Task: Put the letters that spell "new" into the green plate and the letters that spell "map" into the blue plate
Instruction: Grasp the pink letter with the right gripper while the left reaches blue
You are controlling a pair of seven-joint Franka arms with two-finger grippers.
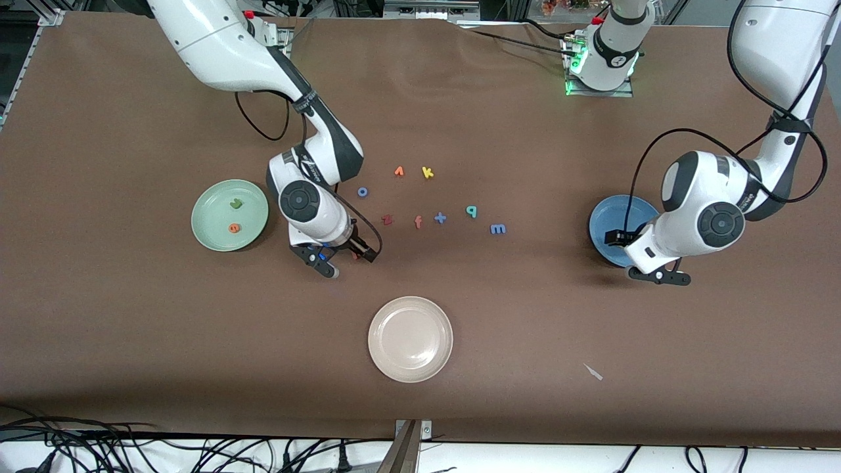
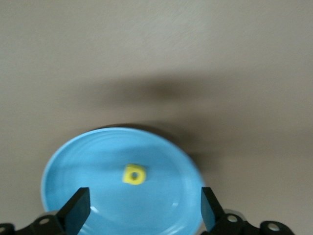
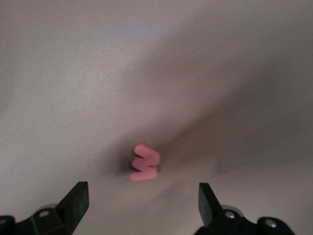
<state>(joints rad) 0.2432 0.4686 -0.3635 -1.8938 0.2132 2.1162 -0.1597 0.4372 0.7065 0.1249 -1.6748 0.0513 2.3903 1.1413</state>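
Your left end effector hangs spread over the blue plate, with the yellow a lying loose in the plate between its fingers. Your right end effector is likewise spread, low over the counter beside the green plate, and the salmon w lies flat on the counter between its fingers, gripped by neither. The green n and orange e rest in the green plate. The blue m and teal p lie mid-counter among other letters. A cream plate sits nearer the camera.
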